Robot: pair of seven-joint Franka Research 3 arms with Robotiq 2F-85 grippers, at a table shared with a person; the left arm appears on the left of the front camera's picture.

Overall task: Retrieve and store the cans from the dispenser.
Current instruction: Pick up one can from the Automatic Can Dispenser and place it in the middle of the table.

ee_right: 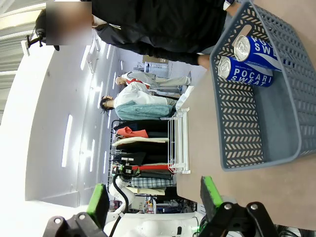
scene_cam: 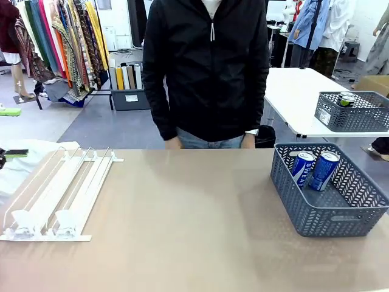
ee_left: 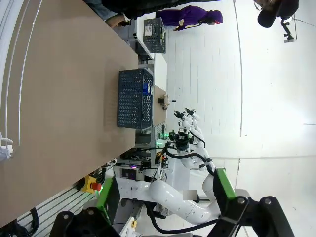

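At the left side of the tan table (scene_cam: pixel 182 231), lay the flat white sloping dispenser of thin rails (scene_cam: pixel 58 198), its two long lanes running down from the far left toward small end stops at the near edge, presumably so that cans would roll forward to where an arm could take them. Both lanes looked bare in the front view, so I judged that nothing was left to retrieve from the rack. Toward the right edge of the table stood the dark grey perforated plastic basket (scene_cam: pixel 340 222), and inside it two slim blue-and-white drink cans with silver tops (scene_cam: pixel 315 169) leaned side by side against the far wall, tops up and tilted, touching or nearly so; the right wrist view read their lettering as Pocari Sweat (ee_right: pixel 252 61). That seemed the storing place, set well apart from the rack so each arm had its own end. The left gripper (ee_left: pixel 163 192) hung clear of the table edge with its green-padded fingers spread wide and nothing between them, looking along the table toward the basket (ee_left: pixel 134 98). The right gripper (ee_right: pixel 154 197) was likewise released, pads apart and empty, held back near the table's edge short of the basket (ee_right: pixel 256 128). A person in a black zipped jacket (scene_cam: pixel 209 67) stood at the far edge, hands resting low by the table. On a white table behind, a second grey basket (scene_cam: pixel 352 112) held another can whose make I could not tell.
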